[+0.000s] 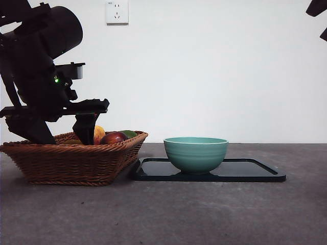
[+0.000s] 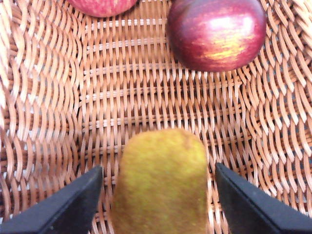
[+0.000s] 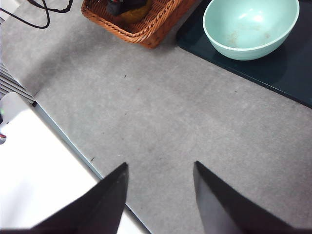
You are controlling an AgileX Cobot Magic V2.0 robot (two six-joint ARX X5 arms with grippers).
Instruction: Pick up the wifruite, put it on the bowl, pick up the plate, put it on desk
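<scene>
Grey desk [image 1: 214,214] carries a basket [image 1: 71,163] where the left tool [image 2: 158,195] straddles the wifruite [image 2: 161,183], jaws open.

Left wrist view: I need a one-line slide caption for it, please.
Open left gripper straddles the wifruite in the wicker basket, apple beyond.

wifruite [image 2: 161,183] blurred – cut by edge, basket [image 1: 76,163] hiding fruit bases

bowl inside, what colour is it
Pale teal-green glaze on the bowl, seen best in the right wrist view.
</scene>
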